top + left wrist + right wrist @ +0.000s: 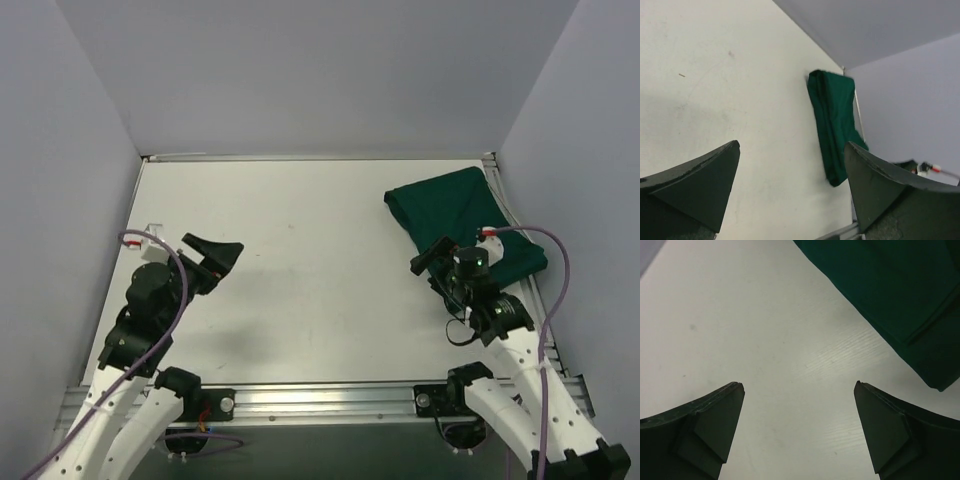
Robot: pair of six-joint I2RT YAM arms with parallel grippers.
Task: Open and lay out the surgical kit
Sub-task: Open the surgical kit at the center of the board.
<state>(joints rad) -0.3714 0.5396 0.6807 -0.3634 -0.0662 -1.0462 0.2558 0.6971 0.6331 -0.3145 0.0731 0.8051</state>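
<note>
The surgical kit [462,212] is a folded dark green cloth bundle lying at the back right of the white table, close to the right wall. It is wrapped shut, so nothing inside shows. In the left wrist view the surgical kit [832,120] lies far off across the table. My left gripper [215,258] hovers open over the table's left side, with nothing between the jaws of this left gripper [792,145]. Just at the kit's near left edge, my right gripper [432,258] is open and empty. From the right wrist, the kit [890,280] fills the upper right, ahead of the right gripper [799,385].
Pale grey walls [70,180] close in the table on the left, back and right. An aluminium rail [320,398] runs along the near edge by the arm bases. A purple cable [545,240] loops over the kit's right side.
</note>
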